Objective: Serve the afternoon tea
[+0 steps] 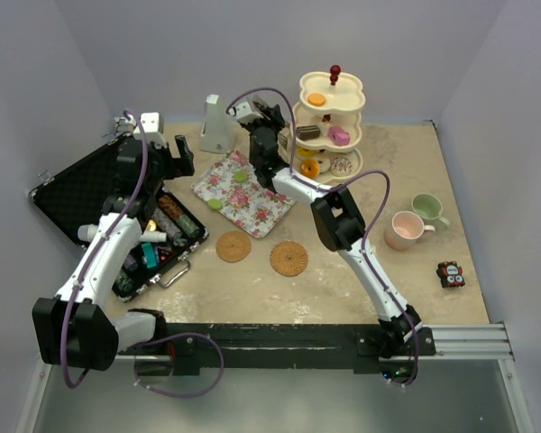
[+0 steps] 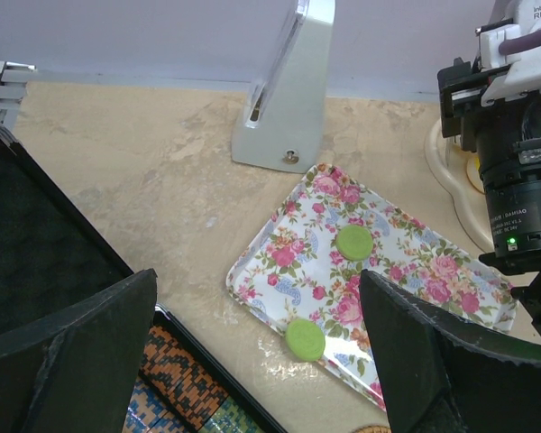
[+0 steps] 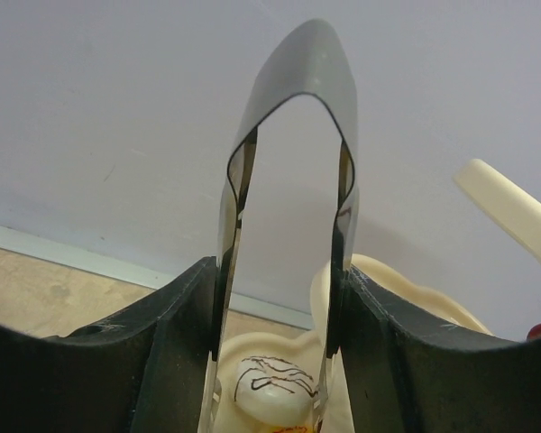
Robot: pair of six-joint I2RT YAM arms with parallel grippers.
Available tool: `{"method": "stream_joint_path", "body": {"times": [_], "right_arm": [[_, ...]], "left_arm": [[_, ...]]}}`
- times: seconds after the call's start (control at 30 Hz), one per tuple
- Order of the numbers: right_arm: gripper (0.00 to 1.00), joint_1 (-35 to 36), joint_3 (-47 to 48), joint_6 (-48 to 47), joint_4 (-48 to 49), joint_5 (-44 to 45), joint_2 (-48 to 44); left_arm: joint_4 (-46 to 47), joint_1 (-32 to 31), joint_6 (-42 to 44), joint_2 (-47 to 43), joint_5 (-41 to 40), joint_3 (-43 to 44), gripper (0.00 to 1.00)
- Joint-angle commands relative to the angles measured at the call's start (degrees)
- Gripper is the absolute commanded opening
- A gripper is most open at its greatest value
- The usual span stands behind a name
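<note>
— What is in your right claw [image 3: 275, 302]?
— A pair of bent silver metal tongs [image 3: 302, 59], pinched between my two fingers partway down the blades. Their tips straddle a small white-iced toy donut with brown squiggles [image 3: 272, 383]. It lies on the cream three-tier stand with the red knob [image 1: 353, 96]; which tier, I cannot tell from my wrist.
— How will it handle?
— Light and hard, I judge, probably slick plastic, so smooth steel may let it squirt out. I would take it across its widest sides with the tips low and squeeze gently, since the springy tongs push back on my fingers.
— And your left claw [image 2: 257, 302]?
— Spread wide, holding nothing, over the open black tool case [image 1: 77, 194].
— What sits in what?
— The stand carries an orange cookie [image 1: 316, 99] on top. A brown cake [image 1: 307, 133] and a pink cake [image 1: 340, 135] share the middle, with donuts [image 1: 342, 165] below. The flowered rectangular tray [image 2: 406, 271] holds two round green sweets [image 2: 353, 242]. The pink mug [image 1: 404, 230] and green mug [image 1: 427, 208] stand on the table [image 1: 252, 289], right of two round woven coasters [image 1: 289, 258]. I see nothing inside either mug.
</note>
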Motion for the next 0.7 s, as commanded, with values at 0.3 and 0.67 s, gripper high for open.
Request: {"method": "stream_joint_path", "body": {"times": [0.3,0.67], "right_arm": [[0.56,0.4,-4.2,3.9,4.9,-1.5,-5.7],[0.53,2.4,-9.7,9.7,6.8,-3.3,-10.9]], "left_arm": [[2.2,0.4,-0.7,0.0,0.6,0.4,0.99],[2.1,0.5,-0.5,-0.2,0.5,0.4,0.98]]}}
